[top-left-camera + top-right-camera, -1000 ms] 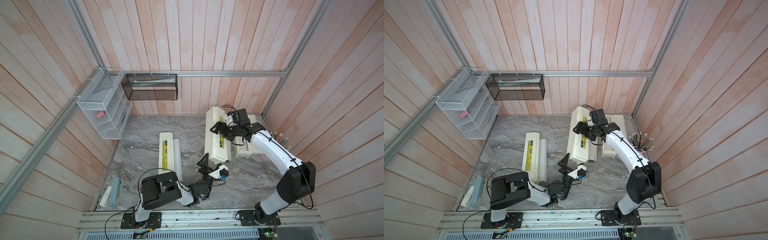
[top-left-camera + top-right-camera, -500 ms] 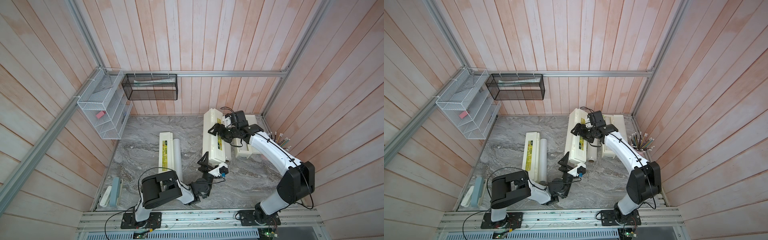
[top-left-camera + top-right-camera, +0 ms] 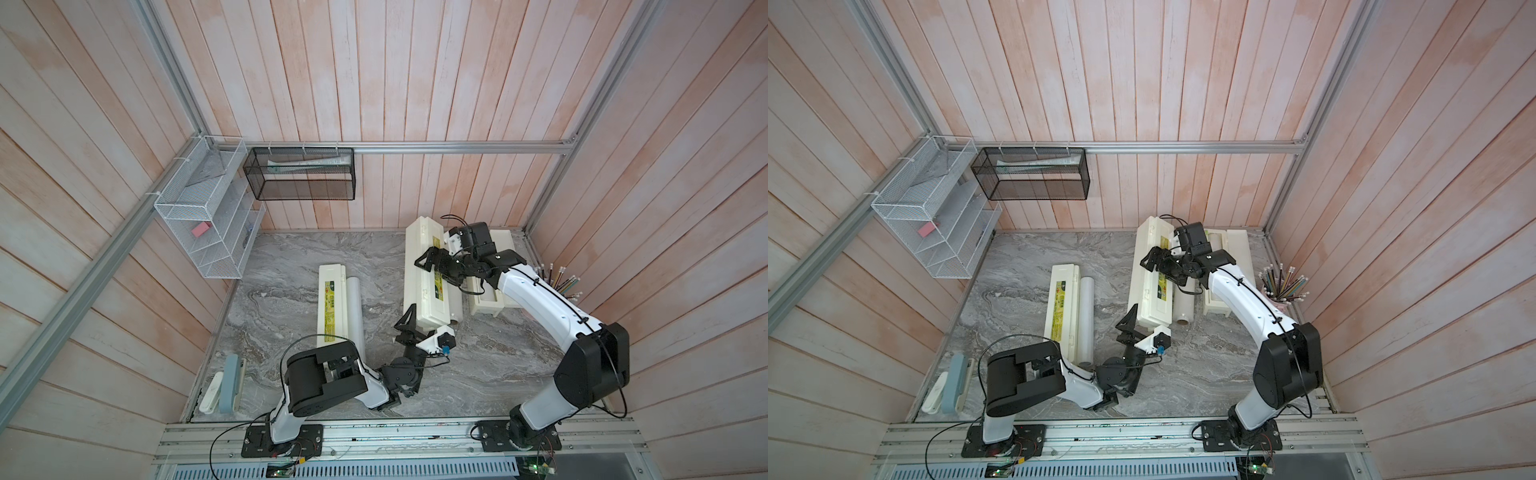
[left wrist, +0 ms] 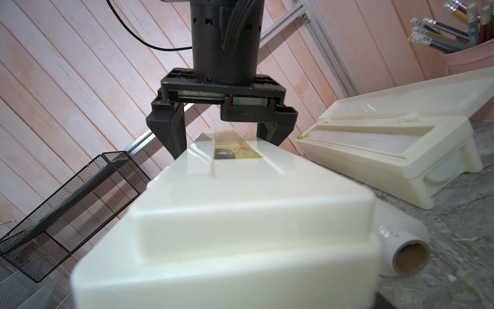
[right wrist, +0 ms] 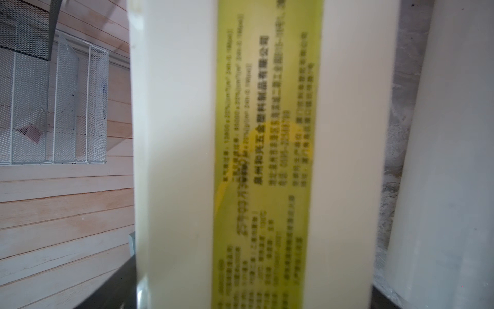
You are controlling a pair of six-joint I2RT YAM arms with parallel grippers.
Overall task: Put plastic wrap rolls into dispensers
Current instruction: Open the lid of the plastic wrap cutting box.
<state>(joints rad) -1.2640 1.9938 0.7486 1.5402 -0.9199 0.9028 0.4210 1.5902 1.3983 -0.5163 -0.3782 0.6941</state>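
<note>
Grey marbled tabletop (image 3: pixel 291 266), pink plank walls (image 3: pixel 415 83), right pincer (image 3: pixel 432 266) straddled a cream box (image 3: pixel 417 307), left pincer (image 3: pixel 409 326) at its near end, either grip unclear.

I work in a lab test booth dressed like a home office: plank walls (image 3: pixel 374 83) on an aluminium frame (image 3: pixel 457 146), a marbled tabletop (image 3: pixel 291 257), a white mesh rack (image 3: pixel 195 232), a pencil cup (image 3: pixel 1282 297), and my arms (image 3: pixel 536 299) bolted to a metal rail (image 3: pixel 395 438).

I see open table (image 3: pixel 498 365) near right and between left roll (image 3: pixel 355 307) and middle box (image 3: pixel 426 309); right roll (image 3: pixel 1183 307), open box (image 3: pixel 486 305) and pencil cup (image 3: pixel 1283 286) crowd the far right.
</note>
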